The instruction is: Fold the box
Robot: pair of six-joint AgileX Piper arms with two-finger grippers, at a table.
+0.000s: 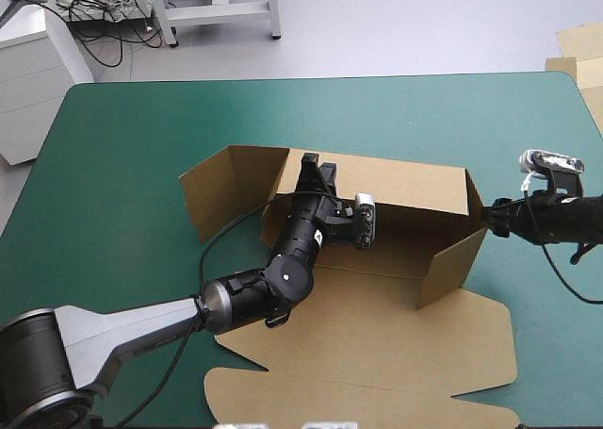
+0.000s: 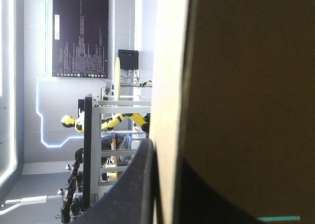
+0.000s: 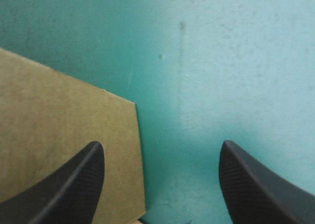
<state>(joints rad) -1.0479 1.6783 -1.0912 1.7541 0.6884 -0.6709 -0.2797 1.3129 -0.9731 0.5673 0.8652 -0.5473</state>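
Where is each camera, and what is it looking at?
High view: above and behind the robot, looking down at the teal-green table and box; left arm and right arm show.
Left wrist view: beside that wrist, looking level past the box wall; left end effector shut on it.
Right wrist view: above that wrist, looking down at the table; right end effector open.
All show the box.

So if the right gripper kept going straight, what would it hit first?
Probably the teal-green cover: the open right gripper faces it, one finger over the box edge. Depth is unclear.
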